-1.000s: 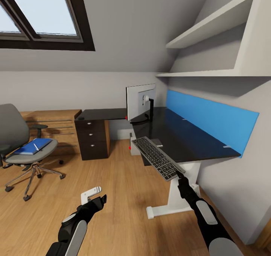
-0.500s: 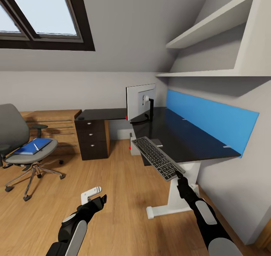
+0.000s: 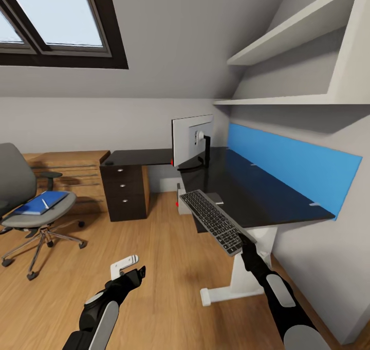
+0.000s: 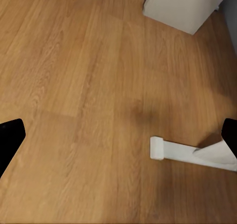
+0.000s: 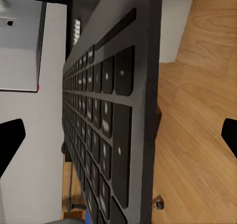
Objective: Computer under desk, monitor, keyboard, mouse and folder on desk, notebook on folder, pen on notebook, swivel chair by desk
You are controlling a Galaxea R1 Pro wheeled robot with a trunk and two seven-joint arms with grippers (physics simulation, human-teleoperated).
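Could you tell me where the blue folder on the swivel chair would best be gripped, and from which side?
Probably at the long edge of the folder nearest the seat's front, coming in low from the open floor side. It lies flat on the swivel chair, with the backrest and armrest behind it. A pen rests on top, so a level lift seems wise.

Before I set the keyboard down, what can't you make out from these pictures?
- Right hand, head view: the grip is hidden under the keyboard.
- Mouse: cannot be made out on the desk.
- Computer, head view: mostly hidden by the desk edge and keyboard.
- Swivel chair: its back is cut off by the frame edge.
- Notebook: too small to separate from the folder.
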